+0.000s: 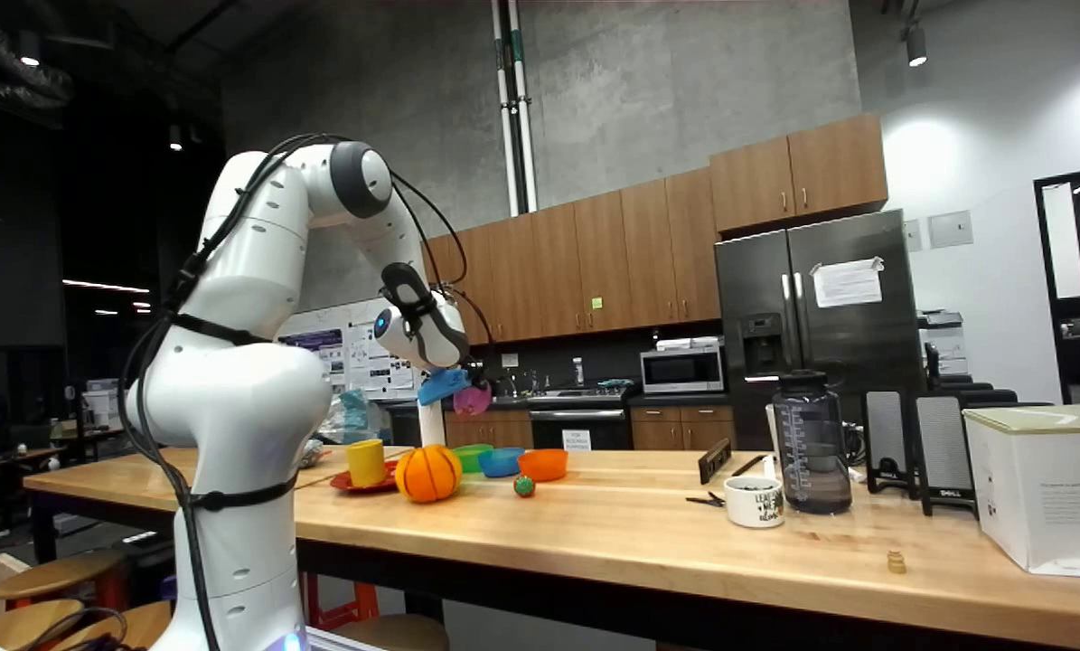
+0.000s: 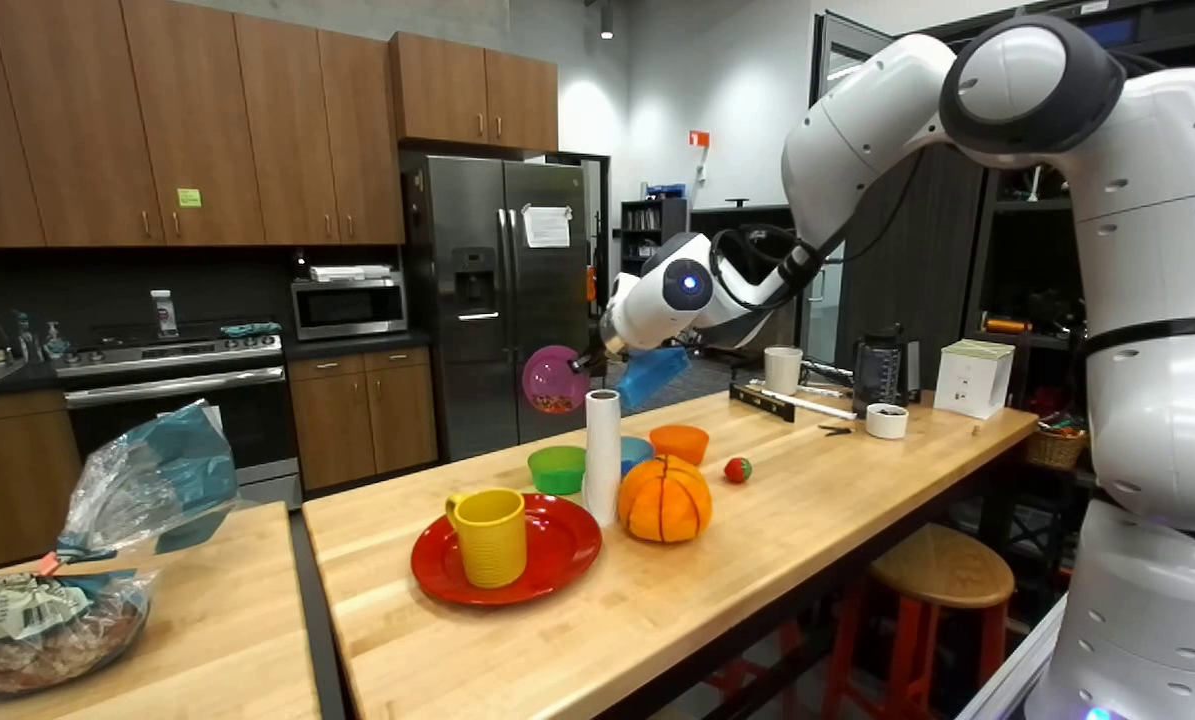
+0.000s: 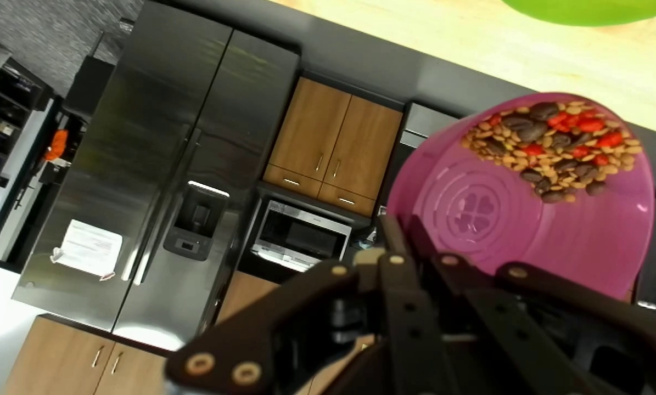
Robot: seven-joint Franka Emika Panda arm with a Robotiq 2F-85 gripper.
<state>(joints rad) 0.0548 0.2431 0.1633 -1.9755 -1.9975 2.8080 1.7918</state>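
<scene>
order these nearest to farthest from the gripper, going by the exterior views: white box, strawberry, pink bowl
1. Pink bowl: clamped in the gripper
2. Strawberry: lower, on the tabletop
3. White box: much farther along, near the tabletop's end

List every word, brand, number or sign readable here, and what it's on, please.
"DELL": the two speakers.
"LEAF ME", remainder blurred: small white cup.
"RESEARCH PURPOSES" apparently, top line unclear: oven sign.
Too small or blurred: refrigerator notice, posters, box print, bottle markings, orange sign.
</scene>
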